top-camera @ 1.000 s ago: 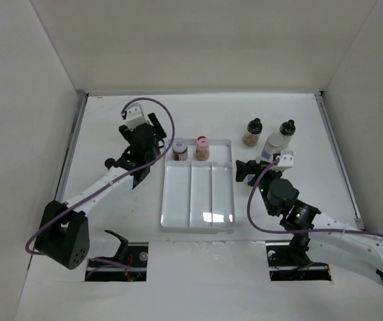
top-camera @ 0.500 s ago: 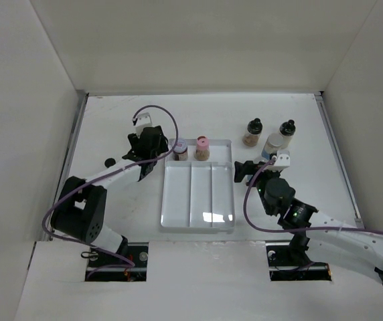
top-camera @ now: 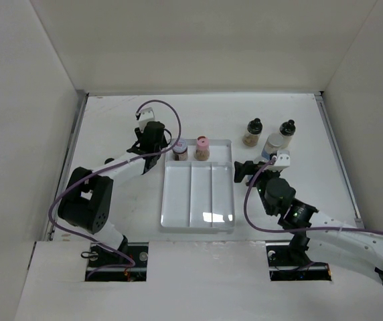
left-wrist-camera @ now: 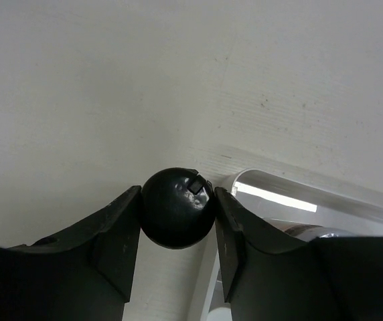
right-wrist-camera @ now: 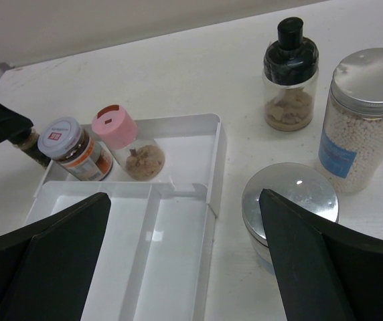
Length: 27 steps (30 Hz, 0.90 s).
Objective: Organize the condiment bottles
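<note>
- Left wrist view: the left gripper (left-wrist-camera: 177,204) is clamped on the round black cap (left-wrist-camera: 176,212) of a small dark spice bottle, one finger on each side.
- That bottle is just left of the clear divided rectangular tray's (left-wrist-camera: 280,194) far-left corner.
- The right gripper (right-wrist-camera: 185,261), right of the tray, gapes wide and holds nothing.

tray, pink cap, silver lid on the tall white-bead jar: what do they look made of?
The tray: likely translucent plastic, glossy; thin moulded walls, light glints. The pink cap: probably matte plastic; even colour, moulded-looking slot on top. The silver lid: looks like brushed metal, soft sheen; could be metallised plastic.
</note>
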{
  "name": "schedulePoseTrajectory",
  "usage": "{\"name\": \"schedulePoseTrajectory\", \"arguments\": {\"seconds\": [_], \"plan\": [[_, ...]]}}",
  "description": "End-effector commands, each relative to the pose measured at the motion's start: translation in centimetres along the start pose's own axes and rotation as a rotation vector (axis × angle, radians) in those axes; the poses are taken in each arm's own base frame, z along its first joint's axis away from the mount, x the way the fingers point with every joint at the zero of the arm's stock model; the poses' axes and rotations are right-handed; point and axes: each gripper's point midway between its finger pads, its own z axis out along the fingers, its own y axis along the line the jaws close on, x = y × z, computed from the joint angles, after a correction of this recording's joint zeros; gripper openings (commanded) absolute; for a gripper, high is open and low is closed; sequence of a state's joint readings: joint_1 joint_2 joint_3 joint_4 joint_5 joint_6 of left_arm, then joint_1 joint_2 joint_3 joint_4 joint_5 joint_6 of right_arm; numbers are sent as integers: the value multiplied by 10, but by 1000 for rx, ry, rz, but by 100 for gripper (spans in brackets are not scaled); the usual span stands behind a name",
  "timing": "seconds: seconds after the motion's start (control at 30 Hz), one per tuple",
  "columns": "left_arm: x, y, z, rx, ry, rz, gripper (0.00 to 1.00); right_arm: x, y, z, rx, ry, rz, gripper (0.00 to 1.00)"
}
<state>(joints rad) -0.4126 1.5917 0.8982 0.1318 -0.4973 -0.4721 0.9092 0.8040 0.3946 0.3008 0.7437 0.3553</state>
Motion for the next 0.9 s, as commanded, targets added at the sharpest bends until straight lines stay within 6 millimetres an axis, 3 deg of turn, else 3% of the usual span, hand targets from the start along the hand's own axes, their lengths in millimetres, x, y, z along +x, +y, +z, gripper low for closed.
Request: {"name": "schedulePoseTrajectory", "arguments": {"seconds": [0.0, 0.1, 0.23, 0.3, 0.4, 0.5, 0.67, 0.77, 0.87], "plan": [[-23, -3, -3, 6, -54, -35, 32, -23, 10, -1, -36, -62, 67, 100], [-49, -7, -23, 23, -118, -61, 28, -24, 9, -1, -33, -65, 65, 100], [-116, -28, -82, 97, -258, -82, 28, -24, 9, -2, -34, -66, 69, 100], [-141, -50, -111, 170, -305, -83, 29, -25, 8, -2, -28, -68, 66, 100], [-154, -100, -135, 283, -311, -64, 29, -30, 6, -4, -22, -82, 75, 100], [-140, -154, -142, 382, -278, -33, 29, -32, 4, -7, -24, -92, 86, 100], [-87, -228, -139, 475, -208, 45, 29, -47, -13, -16, 23, -154, 134, 100], [-57, -251, -134, 497, -195, 67, 29, -56, -21, -23, 36, -192, 171, 100], [-33, -260, -120, 488, -172, 91, 28, -59, -26, -26, 44, -209, 189, 100]]}}
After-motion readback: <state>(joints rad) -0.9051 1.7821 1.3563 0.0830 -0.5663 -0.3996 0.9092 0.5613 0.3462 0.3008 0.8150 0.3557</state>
